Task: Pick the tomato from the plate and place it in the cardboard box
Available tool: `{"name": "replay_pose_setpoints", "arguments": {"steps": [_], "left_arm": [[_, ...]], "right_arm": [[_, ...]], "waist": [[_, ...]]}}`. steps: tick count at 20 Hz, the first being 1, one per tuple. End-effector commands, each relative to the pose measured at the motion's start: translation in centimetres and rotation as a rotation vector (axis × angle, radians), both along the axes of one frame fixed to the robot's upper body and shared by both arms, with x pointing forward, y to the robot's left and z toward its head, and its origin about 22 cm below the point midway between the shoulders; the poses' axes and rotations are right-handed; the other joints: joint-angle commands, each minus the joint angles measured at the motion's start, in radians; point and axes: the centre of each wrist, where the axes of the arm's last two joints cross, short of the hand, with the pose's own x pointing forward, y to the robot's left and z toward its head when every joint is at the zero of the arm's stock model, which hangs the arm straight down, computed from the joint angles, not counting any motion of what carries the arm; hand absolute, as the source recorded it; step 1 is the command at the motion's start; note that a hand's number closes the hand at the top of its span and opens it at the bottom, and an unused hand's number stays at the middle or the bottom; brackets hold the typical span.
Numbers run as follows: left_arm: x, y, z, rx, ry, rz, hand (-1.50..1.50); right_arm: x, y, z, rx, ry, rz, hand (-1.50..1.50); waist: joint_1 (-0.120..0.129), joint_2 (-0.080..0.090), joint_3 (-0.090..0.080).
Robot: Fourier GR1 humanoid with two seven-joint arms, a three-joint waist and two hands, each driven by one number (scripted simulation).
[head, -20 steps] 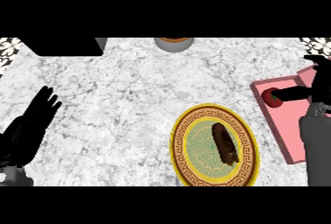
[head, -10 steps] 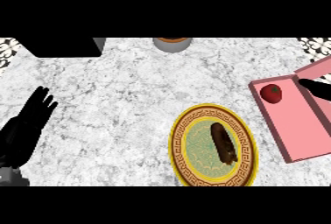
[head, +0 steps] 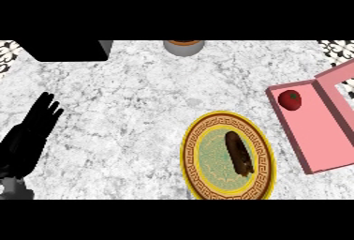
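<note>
Pink box (head: pixel 323 126) running off the right edge, its raised lid only partly seen, grey-rimmed round container (head: pixel 184 46) cropped at the top, black block (head: pixel 66 50) cropped at top left, patterned plate (head: pixel 207 180) clipped along its lower rim, left forearm below the left hand (head: pixel 27 138) cut at the corner.

Open counter (head: pixel 138 93) btwn plate (head: pixel 200 187) & left hand (head: pixel 31 136).

Tomato (head: pixel 290 99) in the far corner of the box (head: pixel 319 140), at counter's (head: pixel 138 93) right edge. Plate (head: pixel 228 157) just left of box, nearer the front, bearing 1 elongated item (head: pixel 239 153). Left hand (head: pixel 31 136) at left edge. Round container (head: pixel 184 47) at far edge, centre.
</note>
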Motion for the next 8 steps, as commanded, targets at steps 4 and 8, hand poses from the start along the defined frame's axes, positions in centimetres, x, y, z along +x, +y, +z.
{"name": "replay_pose_setpoints", "arguments": {"steps": [4, 8], "left_arm": [[1.2, 0.0, 1.1, 0.007, -0.009, -0.024, 0.0], [0.2, -2.1, 0.5, 0.002, -0.003, -0.017, 0.0]], "right_arm": [[-3.9, -3.3, 1.6, -0.005, -0.016, 0.045, -1.5], [-5.6, -4.6, -0.8, -0.018, -0.007, 0.046, -1.5]], "waist": [[0.008, 0.002, 0.0], [0.01, 0.002, 0.0]]}}
